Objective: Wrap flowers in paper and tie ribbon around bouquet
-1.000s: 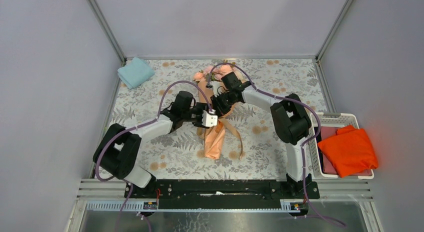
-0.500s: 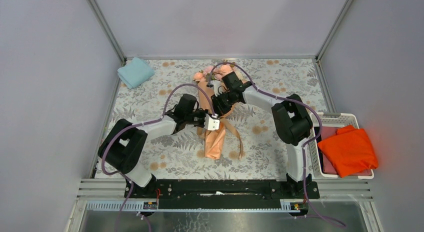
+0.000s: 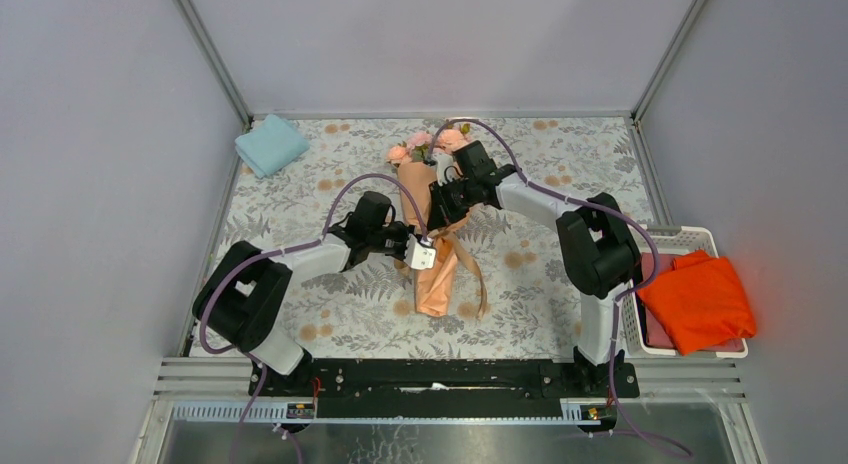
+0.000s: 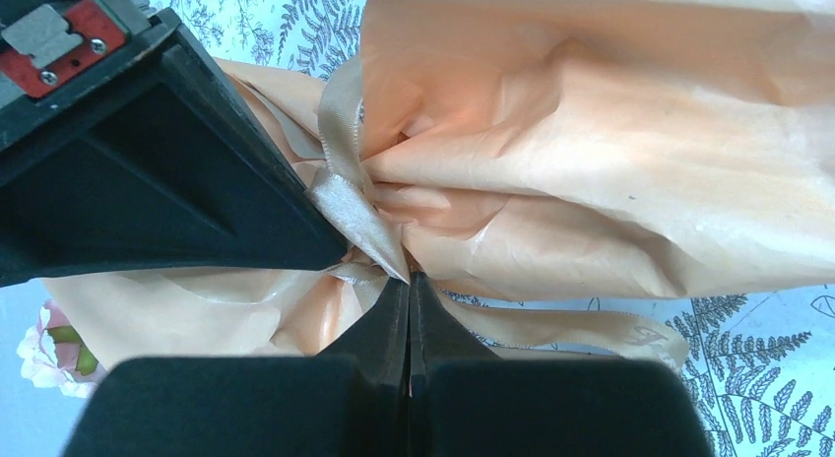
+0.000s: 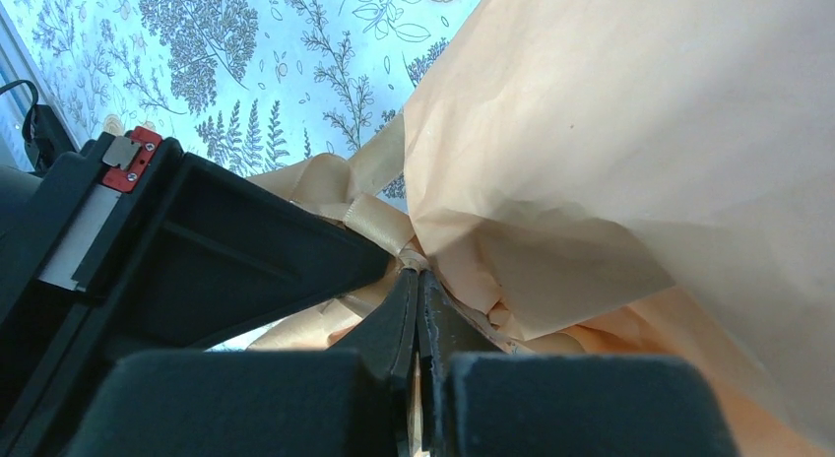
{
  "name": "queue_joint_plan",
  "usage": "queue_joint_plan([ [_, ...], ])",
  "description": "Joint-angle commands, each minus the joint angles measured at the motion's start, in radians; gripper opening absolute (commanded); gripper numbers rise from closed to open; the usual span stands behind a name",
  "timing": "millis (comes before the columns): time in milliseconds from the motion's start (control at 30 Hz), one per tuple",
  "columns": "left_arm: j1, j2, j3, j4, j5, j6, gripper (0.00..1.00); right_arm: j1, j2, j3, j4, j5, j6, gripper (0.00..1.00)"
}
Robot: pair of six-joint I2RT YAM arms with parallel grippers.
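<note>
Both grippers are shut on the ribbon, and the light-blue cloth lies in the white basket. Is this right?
No. The top view shows the light-blue cloth on the table, at its far left corner, not in the white basket. The left gripper and right gripper are shut on the ribbon.

Reaching inward with both arms, elbows bent; pinched shut at left gripper (image 4: pixel 409 288) and right gripper (image 5: pixel 419 285), tip beside tip, nearly touching.
</note>
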Motion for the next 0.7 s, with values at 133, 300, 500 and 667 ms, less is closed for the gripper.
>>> queue_joint_plan([
  [133,0.003,-0.014,-0.008,0.009,0.02,0.003,0.0,-0.013,-0.059,-0.013,0.078,-0.005,0.055,0.05],
  [300,0.003,-0.006,-0.02,0.044,0.0,0.009,0.0,-0.011,-0.043,-0.001,0.044,-0.025,0.045,0.07],
  [500,-0.001,0.018,-0.015,0.086,0.024,0.008,0.08,0.004,-0.026,0.025,0.012,-0.011,0.019,0.13],
  [667,-0.009,0.038,-0.015,0.121,0.037,0.011,0.14,0.005,-0.017,0.042,-0.025,-0.012,-0.002,0.11],
])
